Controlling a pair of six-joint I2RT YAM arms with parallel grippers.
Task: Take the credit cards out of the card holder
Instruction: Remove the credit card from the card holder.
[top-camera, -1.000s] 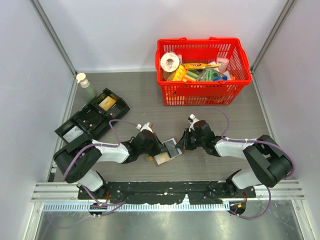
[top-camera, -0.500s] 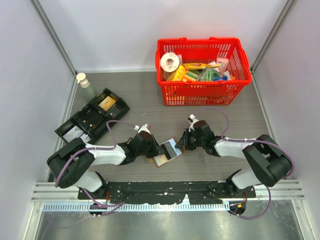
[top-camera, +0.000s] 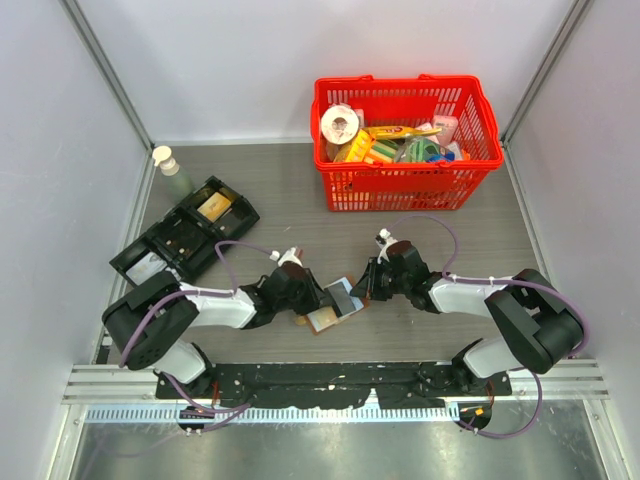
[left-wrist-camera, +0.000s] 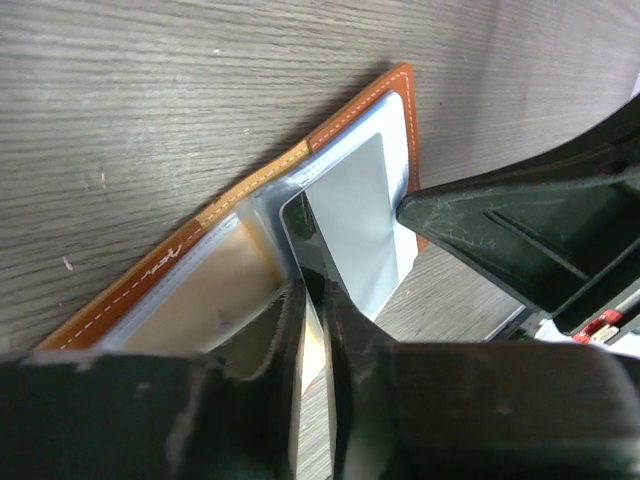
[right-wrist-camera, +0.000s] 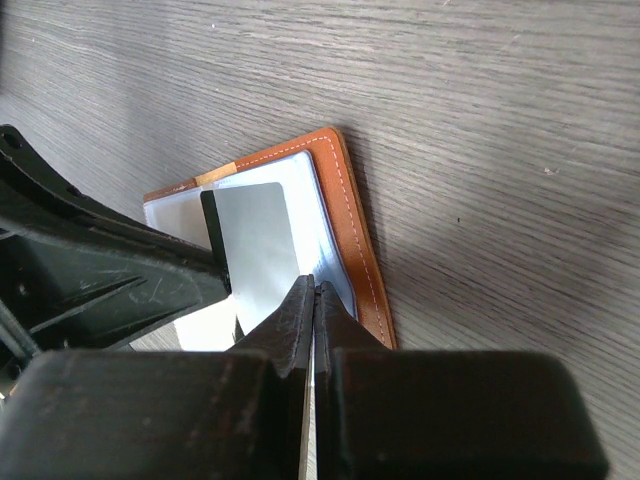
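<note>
Beneath left tool (left-wrist-camera: 312, 292), card holder (left-wrist-camera: 262, 178), card (left-wrist-camera: 352, 225) pinched

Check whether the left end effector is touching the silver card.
Touching. The left wrist view shows the silver card running down between the fingers of the left end effector, pinched on both sides.

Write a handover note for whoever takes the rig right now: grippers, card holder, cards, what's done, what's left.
Left gripper: shut on the near end of a grey card, which is tilted up off the page.
Right gripper: shut at the card holder, on its right half. I cannot tell whether it pinches the page or the card.
Card holder: open, lying on the table between the grippers.
Done: holder open, one card gripped.
Left: pull that card free, set it down, check the other pockets.
</note>
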